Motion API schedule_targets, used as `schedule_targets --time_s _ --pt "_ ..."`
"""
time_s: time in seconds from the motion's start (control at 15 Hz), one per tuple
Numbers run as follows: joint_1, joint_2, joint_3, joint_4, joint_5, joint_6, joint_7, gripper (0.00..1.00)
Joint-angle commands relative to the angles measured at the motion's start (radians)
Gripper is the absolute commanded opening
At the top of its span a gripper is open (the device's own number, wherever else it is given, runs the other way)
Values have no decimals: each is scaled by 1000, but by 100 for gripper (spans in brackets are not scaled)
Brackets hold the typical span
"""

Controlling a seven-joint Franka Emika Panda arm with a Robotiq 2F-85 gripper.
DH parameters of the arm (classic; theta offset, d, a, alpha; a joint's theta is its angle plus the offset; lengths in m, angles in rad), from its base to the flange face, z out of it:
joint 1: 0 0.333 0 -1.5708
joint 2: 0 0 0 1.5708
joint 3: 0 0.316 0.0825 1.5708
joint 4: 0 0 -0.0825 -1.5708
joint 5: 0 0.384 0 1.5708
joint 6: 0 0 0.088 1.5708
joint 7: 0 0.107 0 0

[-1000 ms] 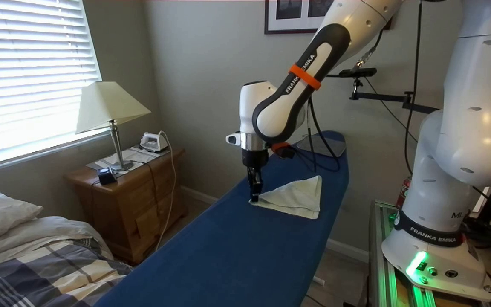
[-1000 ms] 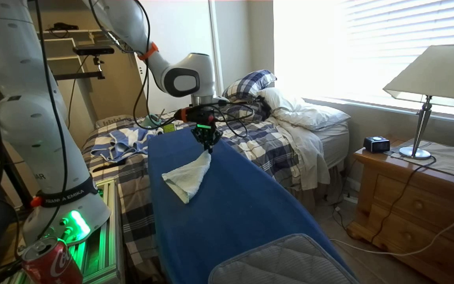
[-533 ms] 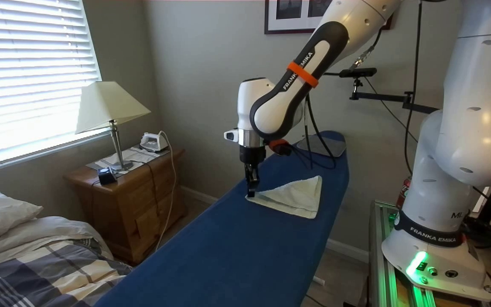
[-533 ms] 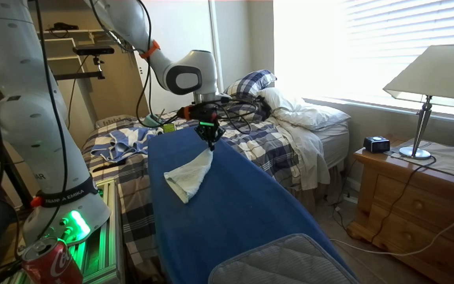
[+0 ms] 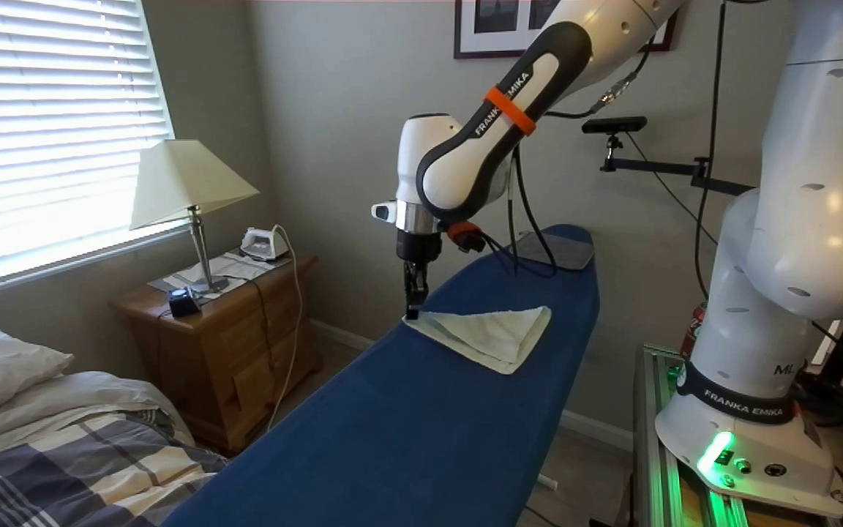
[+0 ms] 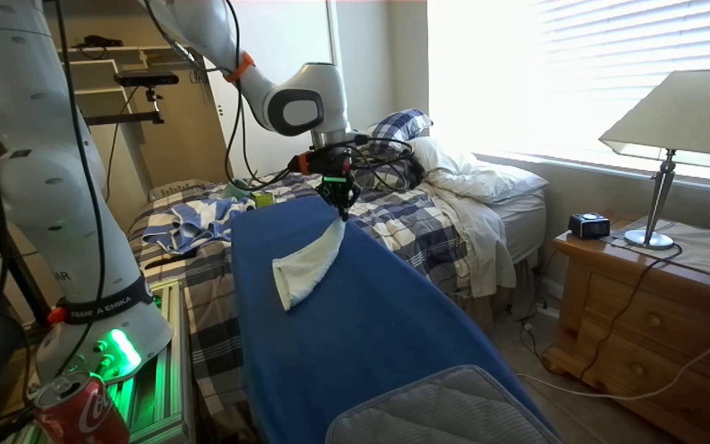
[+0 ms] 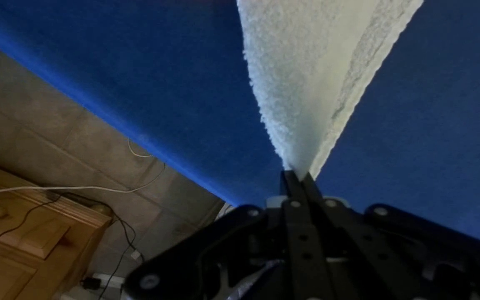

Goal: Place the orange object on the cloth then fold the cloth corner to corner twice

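The jaws pinch one corner of the white cloth (image 7: 306, 79), which narrows to a point where they meet. From there the rest of it spreads away across the blue ironing board (image 5: 399, 439).

I have free blue board (image 6: 361, 327) between the cloth (image 6: 309, 271) and the quilted grey pad (image 6: 441, 410). Near my gripper (image 7: 300, 182), the board's long edge gives onto a strip of floor (image 7: 111, 166), with the nightstand (image 7: 31, 237) standing beyond it. Black cables (image 6: 362, 140) loop out above the gripper; how low they hang, I can't quite tell. The bed (image 6: 423, 228) blocks the way beyond the end opposite the pad.
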Motion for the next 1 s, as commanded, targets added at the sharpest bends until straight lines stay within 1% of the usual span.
schedule_targets --time_s 0.0,0.53,0.93 --pt "-11 -49 5 -24 7 -18 -7 1" --pt "-5 -185 -15 -145 -23 -30 59 1" --pt "-23 -290 -65 -222 -83 -63 80 1"
